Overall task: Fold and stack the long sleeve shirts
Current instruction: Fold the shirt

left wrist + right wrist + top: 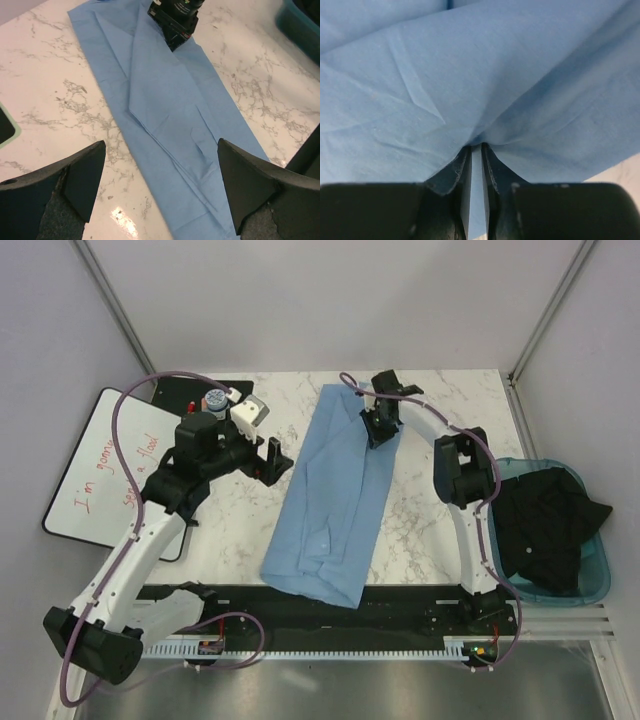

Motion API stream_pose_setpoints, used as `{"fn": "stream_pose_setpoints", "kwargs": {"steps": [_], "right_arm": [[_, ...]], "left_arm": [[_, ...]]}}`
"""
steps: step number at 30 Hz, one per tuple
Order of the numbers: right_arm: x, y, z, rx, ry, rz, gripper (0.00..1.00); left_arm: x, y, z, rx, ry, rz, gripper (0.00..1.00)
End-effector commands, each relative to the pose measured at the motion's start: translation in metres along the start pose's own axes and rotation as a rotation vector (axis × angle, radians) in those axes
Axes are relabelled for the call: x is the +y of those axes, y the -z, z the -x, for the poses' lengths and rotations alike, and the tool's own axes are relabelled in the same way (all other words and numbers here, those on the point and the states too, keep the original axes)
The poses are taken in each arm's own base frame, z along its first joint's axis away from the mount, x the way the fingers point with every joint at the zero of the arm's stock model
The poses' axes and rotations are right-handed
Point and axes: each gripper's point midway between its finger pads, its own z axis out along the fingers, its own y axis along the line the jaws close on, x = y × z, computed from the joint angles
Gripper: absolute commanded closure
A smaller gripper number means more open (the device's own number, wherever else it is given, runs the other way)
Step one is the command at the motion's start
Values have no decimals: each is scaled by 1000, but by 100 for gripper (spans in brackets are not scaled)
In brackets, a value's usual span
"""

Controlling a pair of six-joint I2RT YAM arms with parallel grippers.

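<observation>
The thin, soft light-blue shirt (pixel 330 500) lies folded long on the marble counter (pixel 240 530). My right jaws pinch its cloth; my left jaws stand spread. A teal bin (pixel 565 596) holds dark cloth (pixel 545 525).

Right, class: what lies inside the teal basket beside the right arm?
A crumpled black garment fills the teal basket; anything beneath it is hidden.

Overhead, two wrist views; common shirt (pixel 330 500)
</observation>
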Motion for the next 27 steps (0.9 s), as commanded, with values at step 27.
{"fn": "stream_pose_setpoints", "kwargs": {"steps": [27], "right_arm": [[102, 148, -29, -265, 501, 410, 55]], "left_arm": [[-39, -14, -227, 444, -747, -573, 16]]}}
